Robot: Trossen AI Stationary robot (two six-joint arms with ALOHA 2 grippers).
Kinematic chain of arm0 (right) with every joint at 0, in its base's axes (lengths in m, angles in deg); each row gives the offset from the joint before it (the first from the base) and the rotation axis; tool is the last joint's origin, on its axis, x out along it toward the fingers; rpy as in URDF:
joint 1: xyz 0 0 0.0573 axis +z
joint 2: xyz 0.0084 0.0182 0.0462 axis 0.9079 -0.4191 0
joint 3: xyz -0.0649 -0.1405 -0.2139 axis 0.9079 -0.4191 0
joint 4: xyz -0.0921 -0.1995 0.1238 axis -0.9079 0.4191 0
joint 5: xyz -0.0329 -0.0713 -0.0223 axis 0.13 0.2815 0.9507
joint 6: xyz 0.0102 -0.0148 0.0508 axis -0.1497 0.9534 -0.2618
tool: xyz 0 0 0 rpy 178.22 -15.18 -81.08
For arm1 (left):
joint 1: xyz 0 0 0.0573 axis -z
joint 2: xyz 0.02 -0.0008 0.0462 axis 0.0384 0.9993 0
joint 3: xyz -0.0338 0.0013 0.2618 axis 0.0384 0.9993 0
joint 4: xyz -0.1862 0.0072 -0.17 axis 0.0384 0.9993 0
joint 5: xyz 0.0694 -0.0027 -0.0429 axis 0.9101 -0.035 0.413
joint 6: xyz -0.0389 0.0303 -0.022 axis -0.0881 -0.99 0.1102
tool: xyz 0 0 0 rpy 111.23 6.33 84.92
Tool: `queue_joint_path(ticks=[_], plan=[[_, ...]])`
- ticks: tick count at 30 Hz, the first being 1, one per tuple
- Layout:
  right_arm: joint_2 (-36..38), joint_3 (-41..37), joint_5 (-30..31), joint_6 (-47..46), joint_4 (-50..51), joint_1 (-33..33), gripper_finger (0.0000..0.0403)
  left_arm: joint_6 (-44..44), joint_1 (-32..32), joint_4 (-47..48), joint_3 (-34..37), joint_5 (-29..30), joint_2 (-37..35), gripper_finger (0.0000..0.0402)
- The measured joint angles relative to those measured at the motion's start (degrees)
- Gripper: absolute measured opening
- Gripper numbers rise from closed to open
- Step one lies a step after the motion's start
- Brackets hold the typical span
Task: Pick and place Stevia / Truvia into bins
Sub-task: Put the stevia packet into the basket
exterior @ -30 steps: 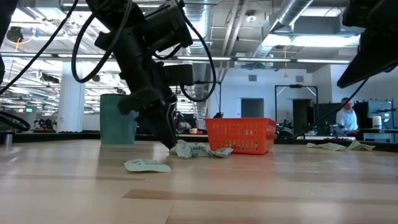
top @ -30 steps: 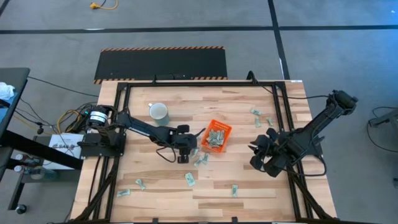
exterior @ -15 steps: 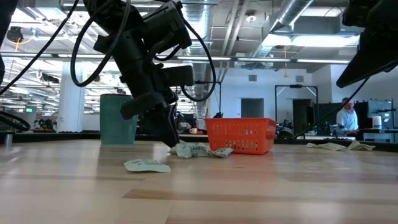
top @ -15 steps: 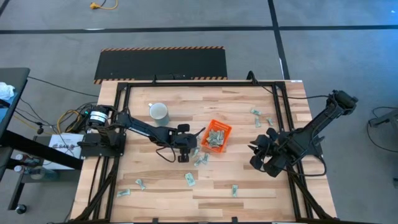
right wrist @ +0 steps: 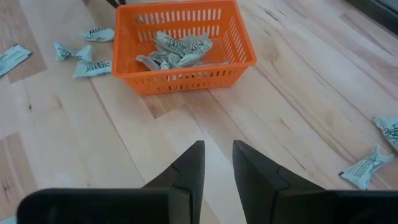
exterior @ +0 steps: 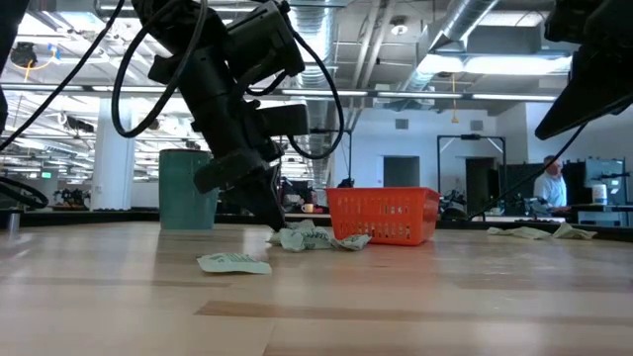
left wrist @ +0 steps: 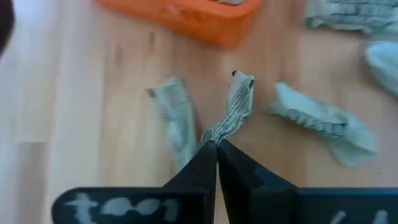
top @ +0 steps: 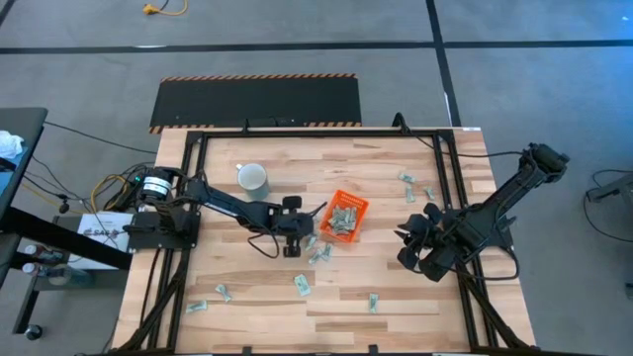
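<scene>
**Left gripper pinches a sachet beside the basket**

From where I stand, the left gripper [left wrist: 216, 144] is down at the table [top: 396, 297], just beside the orange basket [top: 344, 217], and its fingers are clamped tight on one end of a Stevia sachet [left wrist: 235, 109]. The paper is crumpled at the pinch, so the grip has caught only the near tip — enough, I would guess, to lift so light a thing. The sachet's long axis runs straight out from the fingertips, its free end pointing toward the basket's near wall. It seems to lie on or barely above the wood; I cannot tell which.

Other sachets lie close on either side [left wrist: 174, 121] [left wrist: 323, 118], none touching the held one, and several more are already piled in the basket [right wrist: 177, 50]. Loose ones are scattered further off across the table [top: 302, 286].

The right gripper [right wrist: 216, 163] waits over the right side of the table, fingers slightly parted and holding nothing, facing the basket — likely kept clear so the arms do not cross.
</scene>
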State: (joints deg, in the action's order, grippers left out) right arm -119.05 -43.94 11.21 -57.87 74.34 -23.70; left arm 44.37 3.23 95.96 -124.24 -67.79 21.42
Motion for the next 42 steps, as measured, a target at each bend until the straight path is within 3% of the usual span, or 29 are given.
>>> queue_joint_path(ticks=[12, 17, 22, 29, 42], plan=[[0.0, 0.0, 0.4, 0.0, 0.0, 0.0, 0.0076, 0.3, 1.0, 2.2, 0.0, 1.3, -11.7, 0.0000], [0.0, 0.0, 2.0, 0.0, 0.0, 0.0, 0.0076, -0.8, 1.3, -4.4, 0.0, 0.5, -15.2, 0.0000], [0.0, 0.0, 2.0, -2.0, 0.0, 0.0, 0.0076, -3.3, -0.1, -14.1, -0.1, -5.5, -13.2, 0.0000], [0.0, 0.0, 1.9, -5.2, 0.3, -1.3, 0.0076, -4.9, -3.5, -21.0, 0.0, -7.0, -6.7, 0.0000], [0.0, 0.0, 1.3, -8.1, 3.2, -12.1, 0.0076, -5.0, -6.6, -24.3, 0.0, -12.5, -3.6, 0.0002]])
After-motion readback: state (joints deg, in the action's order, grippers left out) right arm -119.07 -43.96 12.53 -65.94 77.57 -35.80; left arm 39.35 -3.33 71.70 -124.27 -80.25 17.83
